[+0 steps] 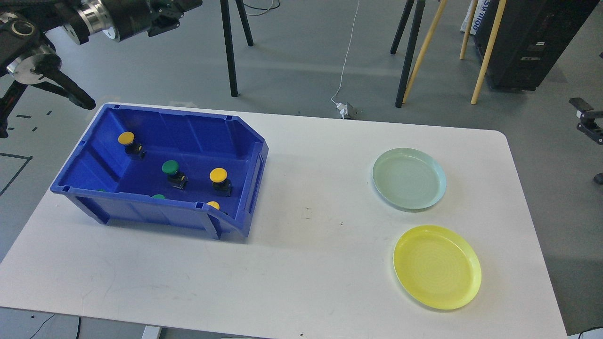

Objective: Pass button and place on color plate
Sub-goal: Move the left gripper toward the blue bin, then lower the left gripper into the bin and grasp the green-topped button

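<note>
On the white surface (292, 254) nothing is done yet — yellow and green buttons, like the yellow button (218, 175), all sit in the blue bin (155, 214), both plates right of it, the green plate (409, 178) and yellow plate (437, 266), lie bare, and the left claw (172, 12) hovers beyond the bin, wide open.

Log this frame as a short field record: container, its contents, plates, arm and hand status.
container: blue bin on the left of the white table
contents: yellow and green buttons, e.g. yellow button, green button; some half hidden by the front wall
plates: pale green plate and yellow plate, both empty, on the right
left hand: above and behind the bin, fingers wide open
right hand: partly in view at the right edge
</note>
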Robot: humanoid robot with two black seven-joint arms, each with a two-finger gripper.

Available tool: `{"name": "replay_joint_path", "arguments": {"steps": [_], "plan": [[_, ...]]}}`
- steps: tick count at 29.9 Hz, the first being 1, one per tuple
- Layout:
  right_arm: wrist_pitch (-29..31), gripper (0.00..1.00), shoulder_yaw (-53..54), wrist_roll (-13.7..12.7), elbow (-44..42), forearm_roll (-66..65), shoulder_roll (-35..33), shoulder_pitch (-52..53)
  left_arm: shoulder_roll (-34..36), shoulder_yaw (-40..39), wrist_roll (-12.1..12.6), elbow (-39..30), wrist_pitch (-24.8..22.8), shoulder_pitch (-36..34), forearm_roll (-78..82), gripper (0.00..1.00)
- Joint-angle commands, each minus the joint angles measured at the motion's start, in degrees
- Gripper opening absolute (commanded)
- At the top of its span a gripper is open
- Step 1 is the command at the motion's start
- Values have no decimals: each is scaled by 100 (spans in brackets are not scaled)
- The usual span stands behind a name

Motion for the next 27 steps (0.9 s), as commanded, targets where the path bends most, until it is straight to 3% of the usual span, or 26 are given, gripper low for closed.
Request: {"name": "replay_joint_path", "arguments": {"steps": [1, 3, 9, 15, 22, 27], "plan": [[0, 99, -15, 2, 39, 6, -161, -176, -26, 7, 180, -98, 1, -12, 618, 94], [0, 99, -7, 10, 39, 6, -240, -264, 27, 7, 295, -291, 1, -4, 1539, 94], [0, 99, 2, 37, 30, -3, -381, -273, 333, 409, 260, -1028, 1, 111, 4361, 94], [0, 99, -6, 37, 21, -21, -443, -238, 1133, 1526, 313, -1935, 1, 67, 5067, 97], [0, 98, -15, 54, 4, -20, -452, -238, 1047, 1878, 339, -1269, 1, 268, 5604, 97], [0, 98, -15, 54, -5, -21, -452, -282, 362, 1967, 330, -442, 1, 707, 5578, 98]]}}
